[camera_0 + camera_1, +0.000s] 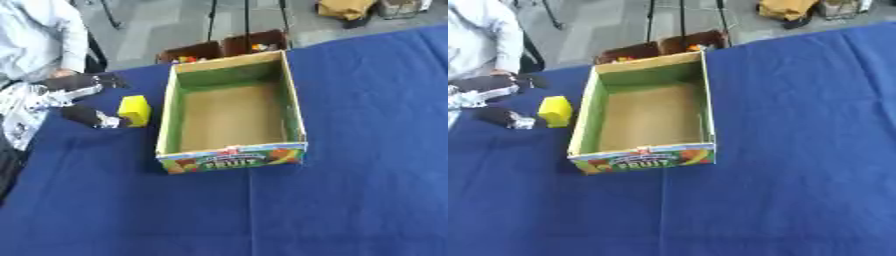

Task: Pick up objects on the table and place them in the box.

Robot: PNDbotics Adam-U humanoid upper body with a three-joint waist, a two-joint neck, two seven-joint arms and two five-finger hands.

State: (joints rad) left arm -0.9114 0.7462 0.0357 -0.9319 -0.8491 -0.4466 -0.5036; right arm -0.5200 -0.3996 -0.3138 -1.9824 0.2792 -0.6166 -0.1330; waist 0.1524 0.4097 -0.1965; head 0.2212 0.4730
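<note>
One yellow block (134,110) stood at centre left of the frame, just beside the empty fruit box (231,157). The left hand (84,98) lay spread wide beside it, holding nothing, with no right hand showing. If the fingers closed off-centre, they would likely tip the block or shove it against the box wall.

Even bright light, soft shadows, whole picture blurred (left edge worst).

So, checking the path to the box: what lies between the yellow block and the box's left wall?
Nothing: in the left eye view only bare blue cloth separates the yellow block from the box.
</note>
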